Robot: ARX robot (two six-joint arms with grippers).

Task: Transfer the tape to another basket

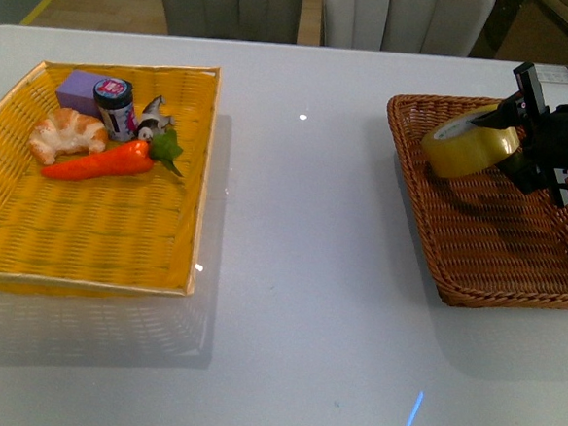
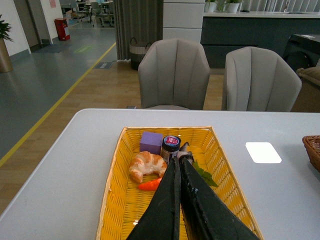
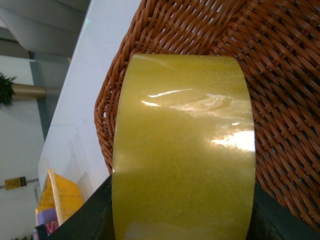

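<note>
The yellowish tape roll (image 1: 469, 146) is held in my right gripper (image 1: 511, 141), which is shut on it, a little above the far left part of the dark brown wicker basket (image 1: 475, 275) at the table's right. In the right wrist view the tape (image 3: 184, 150) fills the frame between the black fingers (image 3: 85, 220), with the basket's weave (image 3: 280, 75) behind it. My left gripper (image 2: 179, 160) is shut and empty, held back on the near side of the yellow tray (image 2: 117, 200); it does not show in the front view.
The flat yellow tray (image 1: 87, 238) at the table's left holds a croissant (image 1: 67, 133), an orange carrot (image 1: 102, 161), a purple block (image 1: 83, 90), a small jar (image 1: 116, 107) and a small figure. Two grey chairs (image 2: 175, 75) stand behind the white table (image 1: 299, 273).
</note>
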